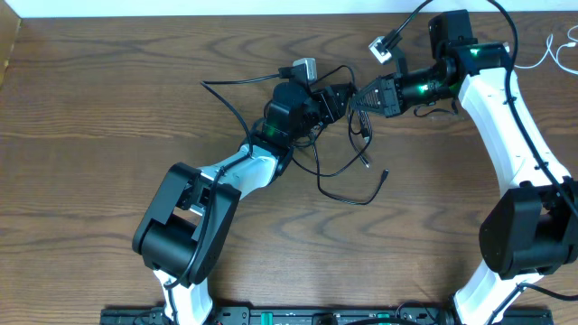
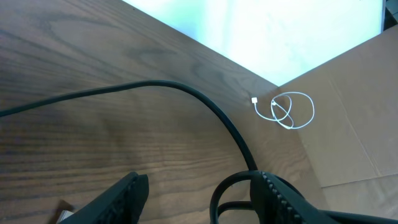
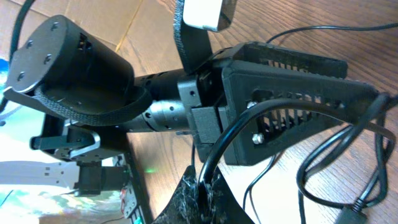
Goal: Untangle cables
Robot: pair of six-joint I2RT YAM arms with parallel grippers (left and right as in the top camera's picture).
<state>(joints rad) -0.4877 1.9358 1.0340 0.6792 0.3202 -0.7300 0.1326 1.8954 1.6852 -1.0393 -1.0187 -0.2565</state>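
Note:
The black cable [image 1: 352, 200] sprawls in loose loops over the middle of the wooden table, with a plug end at the lower right. My left gripper [image 1: 336, 101] is open, and a loop of the black cable [image 2: 211, 106] lies between its fingers [image 2: 199, 202], close to the right finger. My right gripper [image 1: 359, 97] faces it almost tip to tip and is shut [image 3: 202, 193] on a strand of the black cable [image 3: 214, 149]. The white cable [image 1: 549, 50] lies apart at the far right edge, coiled in a small loop [image 2: 277, 112] with its plug showing.
Brown cardboard [image 2: 360, 112] lies beyond the table's far right corner, under the white cable. More cardboard [image 1: 7, 45] borders the table's left edge. The left arm's gripper body [image 3: 280, 93] fills the right wrist view. The table's far edge [image 1: 226, 18] runs along the top.

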